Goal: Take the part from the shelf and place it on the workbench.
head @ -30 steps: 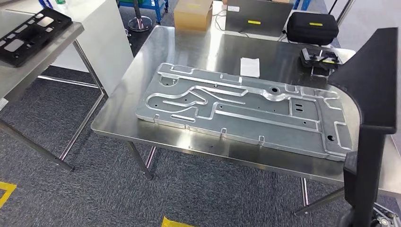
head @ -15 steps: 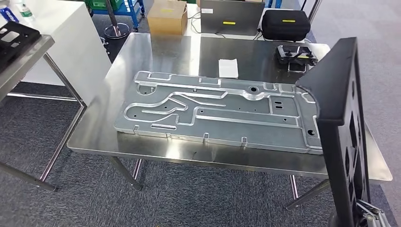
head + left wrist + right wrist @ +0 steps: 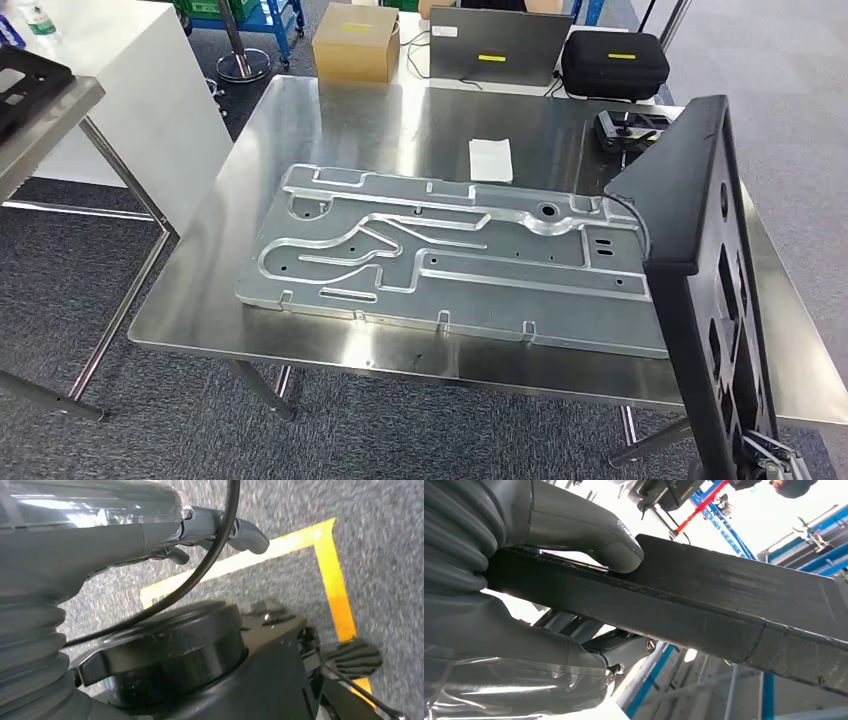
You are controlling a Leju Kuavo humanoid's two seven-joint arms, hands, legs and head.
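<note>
Right hand [image 3: 549, 600] grips the black part [image 3: 710, 290], thumb [image 3: 594, 535] pressed on one face and the other fingers curled under the opposite side, the bar-shaped edge clamped between them. In the head view the part stands on edge at the right of the frame, a long dark panel with cut-outs along its side, held upright over the right end of the steel counter [image 3: 330, 130]; I cannot tell whether its lower end touches anything. Left hand [image 3: 220, 530] hangs over grey carpet with yellow tape lines [image 3: 330, 570], fingers loosely curled and slightly apart, holding nothing. On the counter lies a large flat machined metal plate [image 3: 440, 260] with raised channels and holes, spanning most of the width. Beyond it, near the far edge, a small white folded paper [image 3: 490, 160]. At the far right corner sits a small black device [image 3: 630, 128], partly hidden by the part. Behind the counter: a cardboard box [image 3: 356, 42], a grey laptop [image 3: 500, 45] and a black zip case [image 3: 615, 62]. A second counter [image 3: 50, 125] stands at the left.
</note>
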